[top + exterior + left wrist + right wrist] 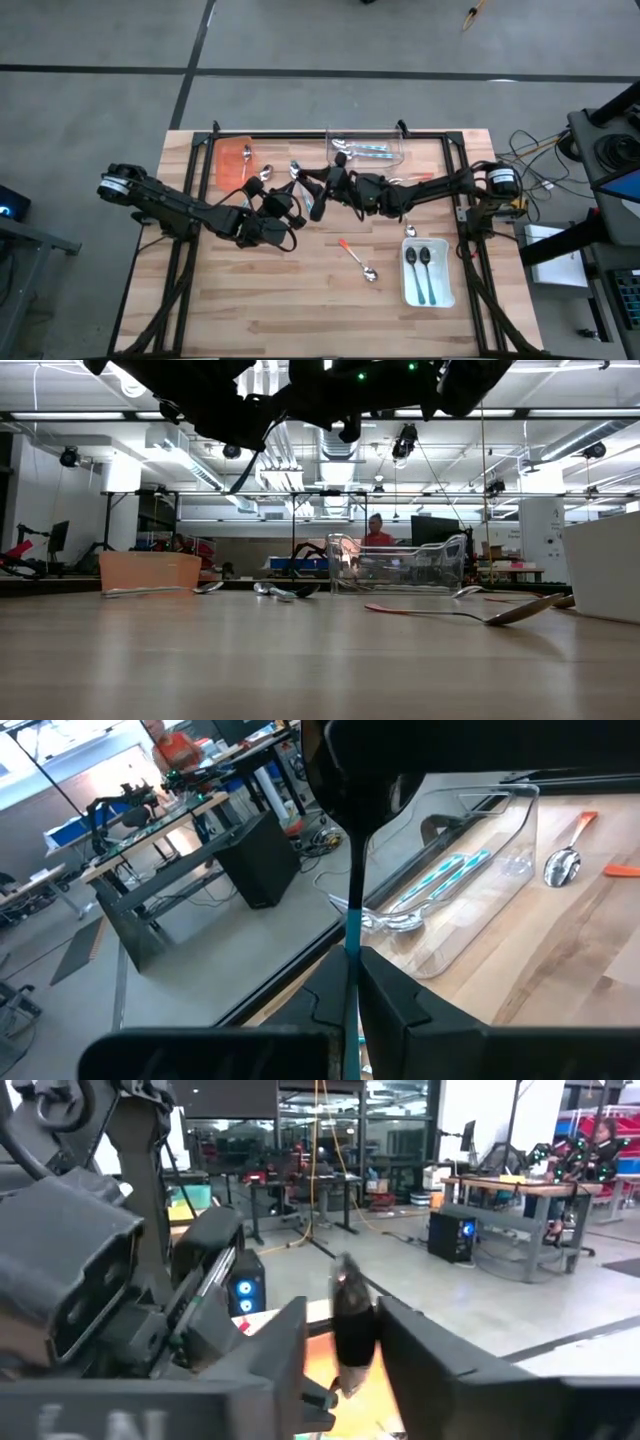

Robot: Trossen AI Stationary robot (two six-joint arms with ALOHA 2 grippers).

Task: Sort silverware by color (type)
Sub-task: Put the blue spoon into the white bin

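A teal-handled spoon [313, 206] hangs in the air above the table's middle, between my two grippers. My left gripper [352, 972] comes from the table's left and is shut on its handle. My right gripper [345, 1335] comes from the right and meets it at the bowl [352, 1320]. An orange-handled spoon [357, 260] lies flat on the bare table nearer the front. More spoons [262, 175] lie near the orange tray [228, 165]. My left gripper pinches the spoon's teal handle [353, 935] between its two fingers, roughly level from the table's left. The handle runs on out of the fingers to the other gripper, and the spoon is clear of the table. My right gripper has the spoon's metal bowl [352, 1320] between its two fingers [400, 1345], coming level from the table's right. The bowl stands edge-up between them, lifted clear.
A clear tray [366, 150] at the far edge holds teal-handled spoons [445, 878]. A white tray [428, 285] at the near right holds two spoons. One spoon [410, 231] lies just beyond it. A person sits in the room behind the table.
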